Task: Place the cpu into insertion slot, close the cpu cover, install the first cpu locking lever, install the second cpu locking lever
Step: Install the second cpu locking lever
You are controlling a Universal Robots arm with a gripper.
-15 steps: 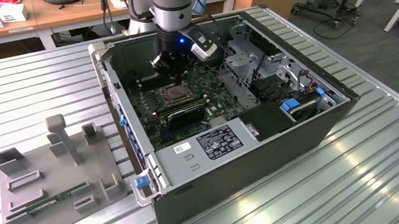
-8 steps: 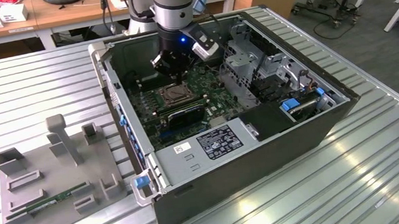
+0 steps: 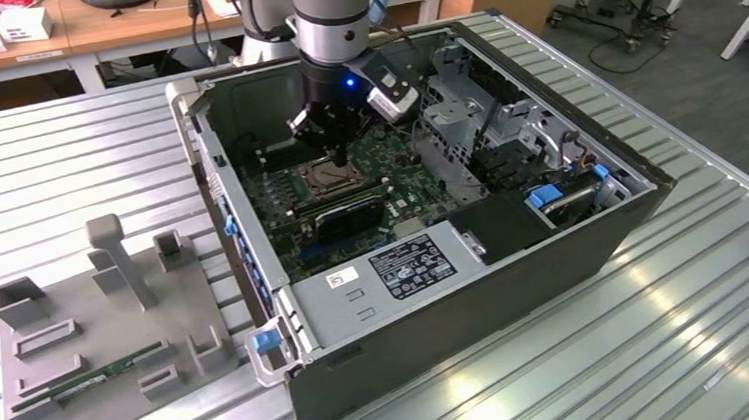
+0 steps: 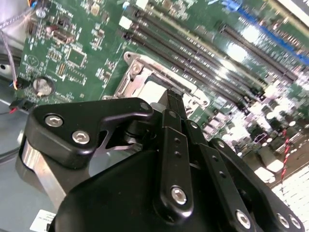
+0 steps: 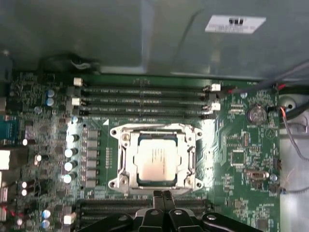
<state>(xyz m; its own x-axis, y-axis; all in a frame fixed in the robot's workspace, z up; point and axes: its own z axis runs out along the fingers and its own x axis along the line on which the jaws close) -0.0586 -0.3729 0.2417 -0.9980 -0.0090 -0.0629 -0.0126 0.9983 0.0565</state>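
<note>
The gripper (image 5: 162, 194) hangs inside the open computer case (image 3: 487, 271), its fingers pressed together on nothing, just above the socket's edge. The cpu (image 5: 155, 161) sits in the socket with the cpu cover (image 5: 155, 133) lying flat around it on the motherboard (image 5: 241, 159).

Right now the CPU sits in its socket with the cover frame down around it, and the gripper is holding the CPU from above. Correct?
Not quite. The gripper holds nothing: in the first wrist view its fingertips are together beside the socket's edge, off the cpu. The rest stands: the cpu sits in the socket with the cpu cover down around it.
</note>
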